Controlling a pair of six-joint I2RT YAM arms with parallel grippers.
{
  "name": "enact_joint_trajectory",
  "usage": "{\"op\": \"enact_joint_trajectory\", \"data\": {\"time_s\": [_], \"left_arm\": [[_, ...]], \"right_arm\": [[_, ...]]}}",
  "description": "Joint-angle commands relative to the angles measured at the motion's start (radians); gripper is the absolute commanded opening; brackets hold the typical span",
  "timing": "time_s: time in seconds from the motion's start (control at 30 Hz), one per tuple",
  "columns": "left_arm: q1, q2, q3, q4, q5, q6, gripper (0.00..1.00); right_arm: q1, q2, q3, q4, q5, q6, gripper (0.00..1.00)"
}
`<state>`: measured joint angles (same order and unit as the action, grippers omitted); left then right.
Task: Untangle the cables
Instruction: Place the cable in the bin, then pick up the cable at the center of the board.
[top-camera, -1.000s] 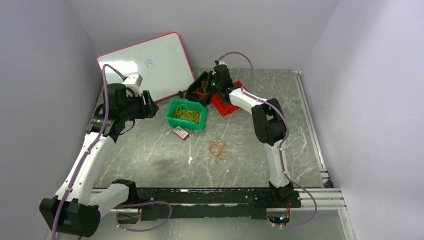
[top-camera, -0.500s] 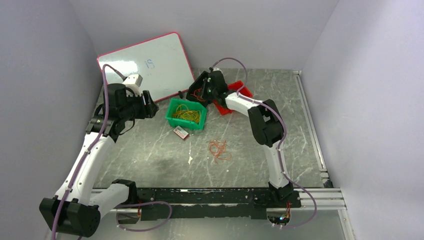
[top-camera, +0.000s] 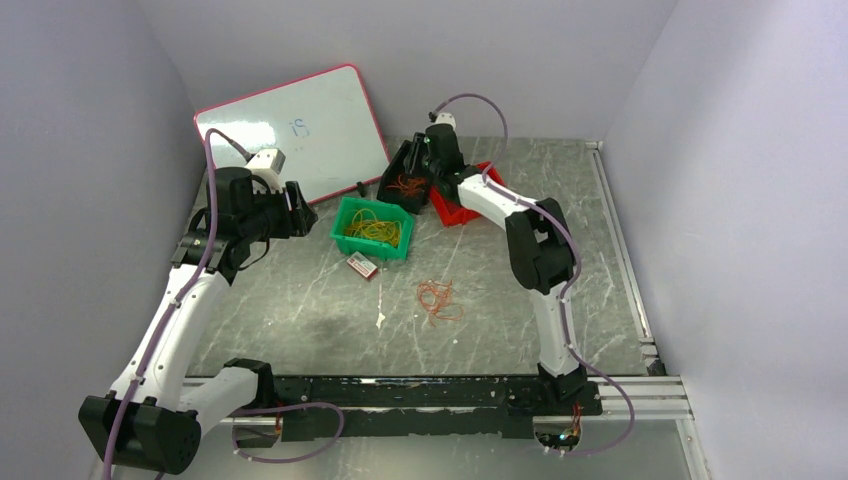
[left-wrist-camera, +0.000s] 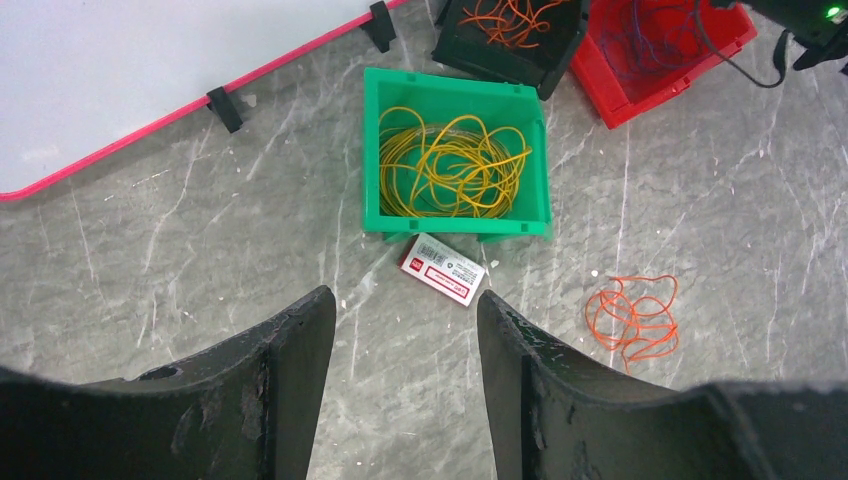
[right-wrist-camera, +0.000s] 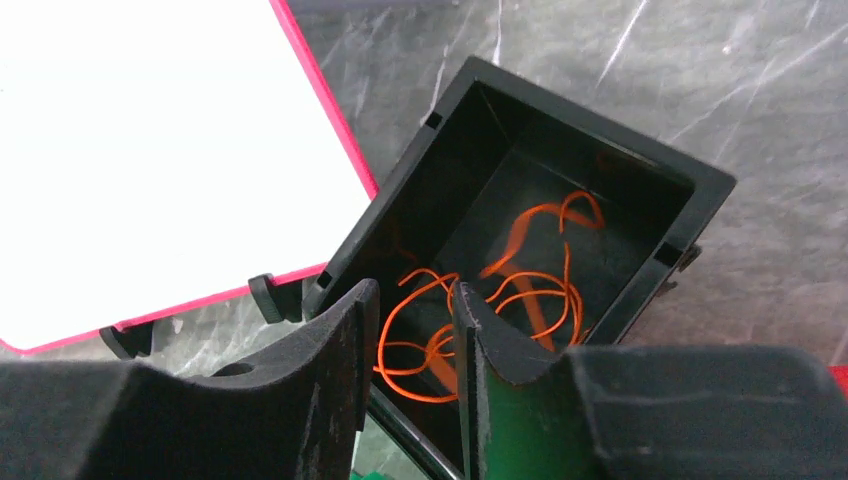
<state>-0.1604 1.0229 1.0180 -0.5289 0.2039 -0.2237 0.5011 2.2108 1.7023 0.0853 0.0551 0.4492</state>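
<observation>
and there's the left arm (top-camera: 175, 320) and the right arm (top-camera: 550, 320), white tubular links, bulky black joints (top-camera: 535, 255), mauve hoses (top-camera: 475, 98) looping alongside, scuffed black jaws.

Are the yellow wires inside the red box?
No, the yellow wires lie coiled inside the green box.

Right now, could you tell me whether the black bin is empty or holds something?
Not empty: orange cables lie tangled inside the black bin, seen in the right wrist view.
</observation>
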Motion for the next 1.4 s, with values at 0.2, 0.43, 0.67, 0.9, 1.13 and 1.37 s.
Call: {"op": "enact_joint_trajectory", "data": {"time_s": [0.2,0.43,0.67,0.9,1.13,1.37], "left_arm": [[0.010,-0.012,0.009,-0.008,0.004,-0.004,0.59],[0.010,-0.008,0.013,-0.006,-0.006,-0.005,0.59],[0.010,-0.022,0.015,0.040,0.015,-0.002,0.64],[0.009,0.001,0.007,0.105,0.163,-0.008,0.67],[0.004,-0.021,-0.021,0.132,0.183,-0.065,0.69],[0.004,-0.041,0.008,0.055,0.131,-0.052,0.76]], "right_arm": [[0.001,-0.157,-0.085,0.022,0.140,-0.158,0.43],[-0.002,-0.319,-0.180,-0.063,0.135,-0.241,0.43],[-0.003,-0.622,-0.405,-0.238,0.114,-0.278,0.46],[-0.003,-0.738,-0.460,-0.573,-0.178,-0.398,0.48],[0.101,-0.666,-0.434,-0.758,-0.364,-0.654,0.48],[0.198,-0.525,-0.410,-0.877,-0.324,-0.742,0.46]]}}
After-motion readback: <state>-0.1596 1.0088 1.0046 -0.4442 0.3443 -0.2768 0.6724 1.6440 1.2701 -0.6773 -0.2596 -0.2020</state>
